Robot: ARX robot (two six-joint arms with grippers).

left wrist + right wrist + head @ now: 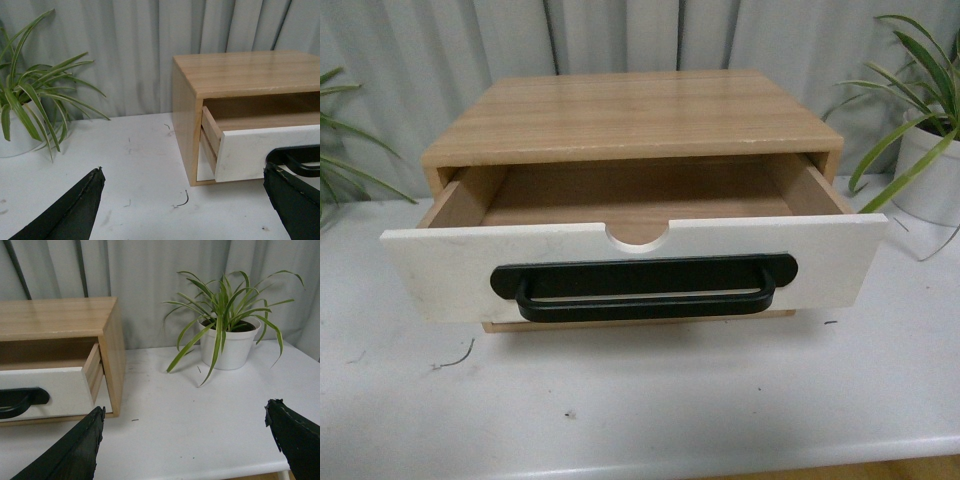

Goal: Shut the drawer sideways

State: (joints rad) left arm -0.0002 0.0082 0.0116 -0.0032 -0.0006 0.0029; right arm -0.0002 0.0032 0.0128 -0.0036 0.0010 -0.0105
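The drawer [440,275] stands pulled out of a light wooden cabinet [630,115] on the white table. It has a white front panel, a long black bar handle [642,288] and a half-round notch in its top edge, and it looks empty. Neither gripper shows in the front view. My left gripper [184,200] is open and empty, low over the table in front of the cabinet's left corner, with the drawer's [260,155] left end still ahead of its fingers. My right gripper [184,440] is open and empty, off the drawer's [50,390] right end.
A potted spider plant in a white pot [935,170] stands right of the cabinet, also in the right wrist view [227,342]. Another plant [30,107] stands to the left. A grey curtain hangs behind. The table's front edge [720,455] is near. A small wire scrap [455,358] lies on the table.
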